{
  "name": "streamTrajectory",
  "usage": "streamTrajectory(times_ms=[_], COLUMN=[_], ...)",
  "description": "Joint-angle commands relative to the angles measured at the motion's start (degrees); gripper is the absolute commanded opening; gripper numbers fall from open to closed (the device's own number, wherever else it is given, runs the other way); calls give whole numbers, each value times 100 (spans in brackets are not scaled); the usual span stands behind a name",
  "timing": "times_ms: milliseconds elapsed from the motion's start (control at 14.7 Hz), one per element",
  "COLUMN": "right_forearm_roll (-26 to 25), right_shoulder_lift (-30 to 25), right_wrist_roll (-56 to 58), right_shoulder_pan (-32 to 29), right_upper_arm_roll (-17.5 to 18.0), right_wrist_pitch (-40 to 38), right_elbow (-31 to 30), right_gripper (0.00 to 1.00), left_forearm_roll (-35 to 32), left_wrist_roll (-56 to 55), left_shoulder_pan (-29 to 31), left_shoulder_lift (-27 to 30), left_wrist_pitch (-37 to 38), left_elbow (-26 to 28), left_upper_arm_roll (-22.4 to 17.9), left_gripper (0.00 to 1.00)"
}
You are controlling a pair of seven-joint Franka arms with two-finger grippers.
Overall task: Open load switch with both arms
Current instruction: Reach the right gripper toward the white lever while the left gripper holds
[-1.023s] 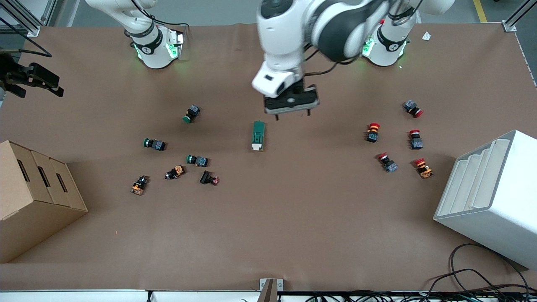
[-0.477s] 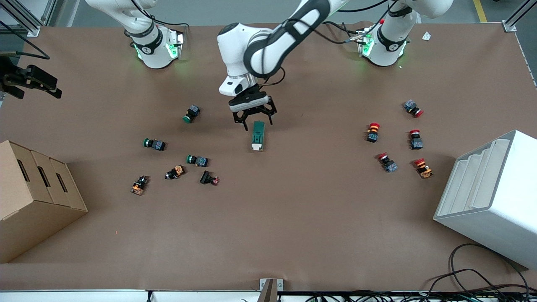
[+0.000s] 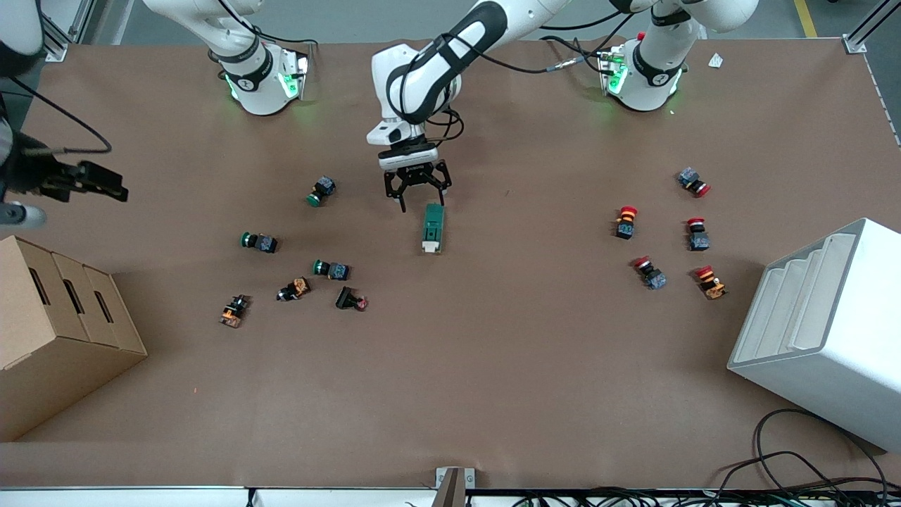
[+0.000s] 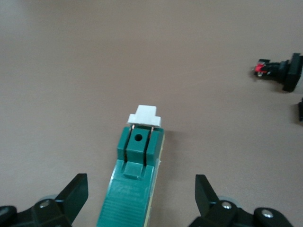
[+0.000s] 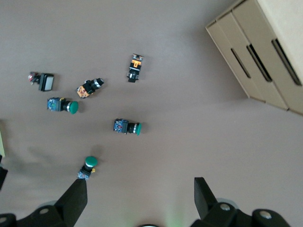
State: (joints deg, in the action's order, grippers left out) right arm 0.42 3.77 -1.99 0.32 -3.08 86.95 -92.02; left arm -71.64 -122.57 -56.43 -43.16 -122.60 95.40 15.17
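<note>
The load switch (image 3: 433, 227) lies at the table's middle, a dark green block with its white toggle (image 3: 430, 246) at the end nearer the front camera. In the left wrist view the load switch (image 4: 135, 189) runs between the fingers, its toggle (image 4: 144, 115) pointing away. My left gripper (image 3: 421, 201) is open and low over the switch's end nearest the arms' bases, one jaw on each side, not touching. My right gripper (image 3: 105, 186) hangs open and empty in the air at the right arm's end of the table; the right gripper (image 5: 139, 189) looks down on the green push buttons, the orange and black parts and the cardboard box.
Green push buttons (image 3: 320, 190) (image 3: 259, 242) (image 3: 331, 268) and orange and black parts (image 3: 294, 289) lie toward the right arm's end. Red buttons (image 3: 625, 222) (image 3: 693, 182) lie toward the left arm's end. A cardboard box (image 3: 63, 331) and a white rack (image 3: 823, 331) flank the table.
My left gripper has come down from high over the table to the load switch's end. The right gripper has drifted a little inward over the table edge.
</note>
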Motion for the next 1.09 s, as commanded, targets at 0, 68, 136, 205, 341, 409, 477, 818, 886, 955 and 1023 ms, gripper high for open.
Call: streamTrajectory(times_ms=[0,68,136,205,341,409,477,818,886,955,1023], right_forearm_roll=[221,352,415,511,599,635,652,1319,1373,1373,1373], right_shoulder_lift=[229,342,457,545,773,905,1054,2073,2301,2512,2749], right_wrist_roll=[-1334,-2027,-2790,-3442,-4454,-4964,-5482,-7575,-7910,-8270,-8630], right_shoulder_pan=[90,309,511,713,1153,1381,1653,2340,2472,2604,2753], right_upper_arm_roll=[80,80,80,80,80,80,80,80,80,80,80], right_wrist_pitch=[-38,-47,-21,-3,172,277,383,717,779,858,963], right_elbow=[88,88,88,105,114,114,140,517,666,781,895], right_gripper=[100,100,100,100,100,100,100,100,100,100,100], left_forearm_roll=[-823,-1051,-1280,-1482,-1799,-1940,-2185,-2706,-2706,-2706,-2706], left_wrist_roll=[-793,-917,-1127,-1329,-1620,-1726,-1866,-2465,-2465,-2456,-2465], left_shoulder_pan=[27,27,27,36,45,45,36,10,-25,-69,-139], left_shoulder_lift=[-33,-104,-131,-148,-253,-323,-385,-649,-675,-745,-850], left_wrist_pitch=[-177,-177,-177,-177,-177,-151,-124,174,184,218,393], left_elbow=[330,383,444,480,489,497,497,533,533,533,533], left_upper_arm_roll=[-31,-40,-40,-49,-49,-58,-66,-93,-93,-93,-93], left_gripper=[100,100,100,100,100,100,100,100,100,100,100])
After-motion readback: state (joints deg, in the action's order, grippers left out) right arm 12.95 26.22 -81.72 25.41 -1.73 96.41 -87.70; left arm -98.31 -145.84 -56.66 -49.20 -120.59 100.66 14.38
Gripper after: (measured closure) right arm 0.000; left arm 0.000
